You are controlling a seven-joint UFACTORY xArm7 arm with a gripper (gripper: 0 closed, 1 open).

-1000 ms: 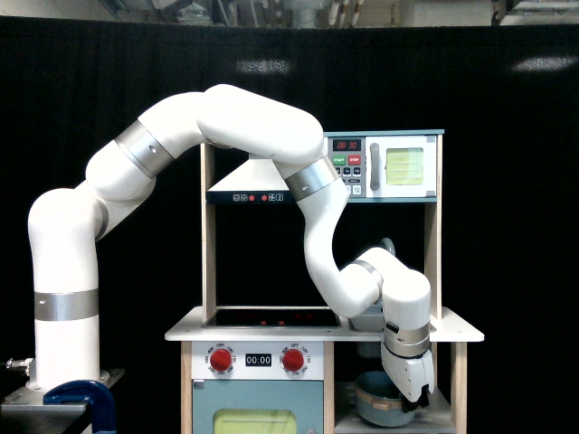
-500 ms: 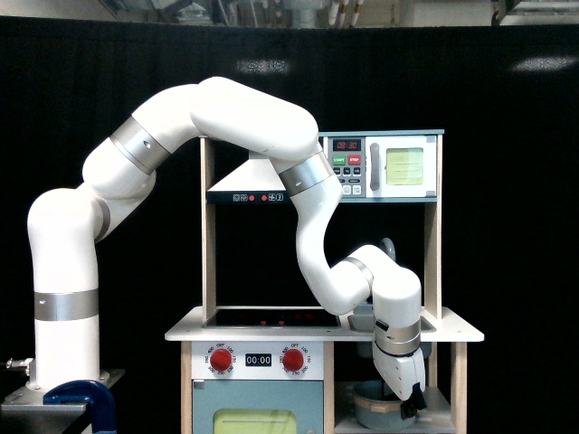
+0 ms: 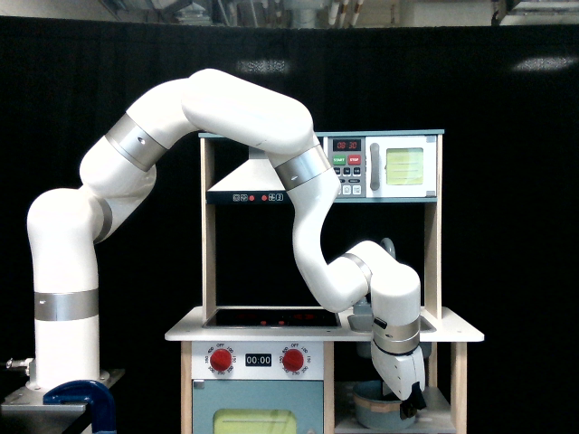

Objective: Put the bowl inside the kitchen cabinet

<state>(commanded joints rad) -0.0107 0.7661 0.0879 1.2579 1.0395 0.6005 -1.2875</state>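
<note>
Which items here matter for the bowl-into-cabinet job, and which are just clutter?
In play:
- bowl, on the lower shelf
- kitchen cabinet, the open compartment under the counter
- gripper, down at the bowl; open

Not involved:
- microwave
- oven door
- red knobs
- stovetop
- sink basin

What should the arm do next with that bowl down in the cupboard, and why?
Probably back out. The bowl looks set on a shelf of the kitchen cabinet, with the gripper low against it. Its fingers are open.
</note>
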